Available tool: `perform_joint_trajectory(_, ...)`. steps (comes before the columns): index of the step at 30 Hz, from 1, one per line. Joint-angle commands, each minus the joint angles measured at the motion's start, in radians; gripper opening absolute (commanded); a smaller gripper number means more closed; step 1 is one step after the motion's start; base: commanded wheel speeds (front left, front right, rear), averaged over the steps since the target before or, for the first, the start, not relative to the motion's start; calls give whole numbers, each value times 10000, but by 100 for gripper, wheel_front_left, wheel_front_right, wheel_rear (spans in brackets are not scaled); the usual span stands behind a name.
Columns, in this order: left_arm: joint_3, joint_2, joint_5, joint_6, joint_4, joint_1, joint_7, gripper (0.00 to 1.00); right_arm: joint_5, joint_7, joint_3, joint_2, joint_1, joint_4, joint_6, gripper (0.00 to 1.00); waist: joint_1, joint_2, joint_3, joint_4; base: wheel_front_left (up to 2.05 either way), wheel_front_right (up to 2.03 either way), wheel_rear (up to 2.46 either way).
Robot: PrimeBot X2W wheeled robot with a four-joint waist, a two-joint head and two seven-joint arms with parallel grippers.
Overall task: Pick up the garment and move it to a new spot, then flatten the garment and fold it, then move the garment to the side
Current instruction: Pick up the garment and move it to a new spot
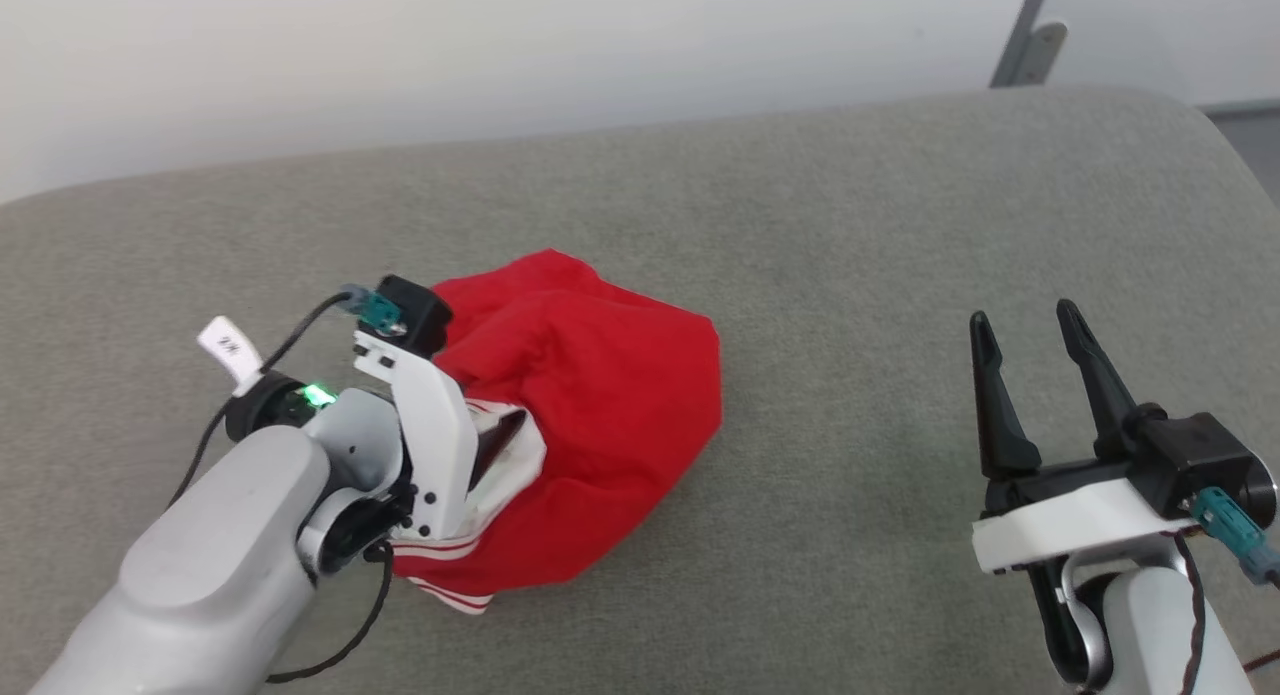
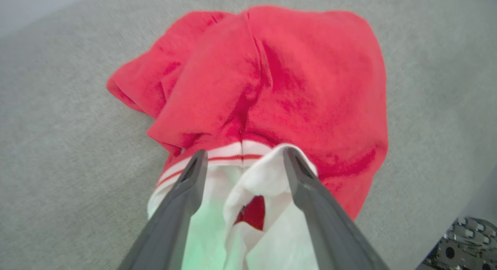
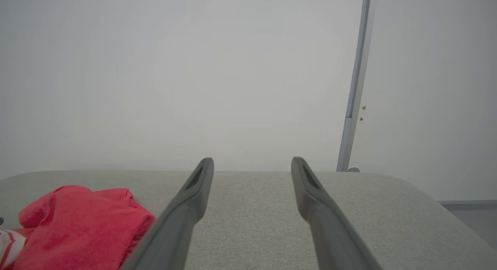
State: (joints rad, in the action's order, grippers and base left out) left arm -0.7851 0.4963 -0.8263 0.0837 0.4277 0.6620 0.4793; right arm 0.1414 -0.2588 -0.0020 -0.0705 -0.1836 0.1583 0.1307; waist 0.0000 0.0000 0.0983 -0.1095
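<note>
The garment (image 1: 600, 395) lies crumpled in a red heap on the grey padded surface, with a white sleeve and striped trim at its near-left edge. My left gripper (image 1: 505, 445) is above that edge. In the left wrist view the left gripper (image 2: 244, 153) stands open, its fingers above a fold of white sleeve of the garment (image 2: 291, 75). The lettering is hidden. My right gripper (image 1: 1022, 315) hovers open and empty well to the right of the garment. In the right wrist view, the right gripper (image 3: 251, 161) points at the wall, with the garment (image 3: 77, 219) at lower left.
The grey padded surface (image 1: 850, 225) stretches wide around the heap, with a rounded far edge against a white wall. A grey metal post (image 1: 1025, 35) stands behind the far right corner. The surface's right edge drops off near my right arm.
</note>
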Motion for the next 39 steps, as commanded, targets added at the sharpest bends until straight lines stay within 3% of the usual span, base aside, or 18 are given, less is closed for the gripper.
perform_joint_trajectory(1, 144, 120, -59, -52, -220, -281, -375, 100, 35, -63, -29, -93, 141, -30, 1, 100, 0, 0, -255, 254, 0, 0, 0)
perform_joint_trajectory(10, 1097, 914, 214, -632, -1507, -1378, -2853, 100, 73, -67, 21, -432, 493, 47, 1, 100, 0, 0, -820, 630, 0, 0, 0)
perform_joint_trajectory(22, 2748, 1941, 106, -1833, -2736, -4039, -6412, 100, 44, -76, -108, -844, 773, 26, 1, 100, 0, 0, -1286, 832, 0, 0, 0)
perform_joint_trajectory(26, 3255, 2014, -81, -2071, -3000, -4942, -7114, 100, 8, -75, -266, -896, 935, -22, 1, 100, 0, 0, -1392, 853, 0, 0, 0)
perform_joint_trajectory(31, 4052, 1871, -77, -2064, -3181, -6011, -7430, 100, -83, -76, -437, -899, 1079, -66, 1, 100, 0, 0, -1521, 872, 0, 0, 0)
perform_joint_trajectory(39, 6221, 907, 384, -1530, -3513, -7591, -7461, 100, -126, -77, -529, -932, 1309, -124, 1, 100, 0, 0, -1691, 817, 0, 0, 0)
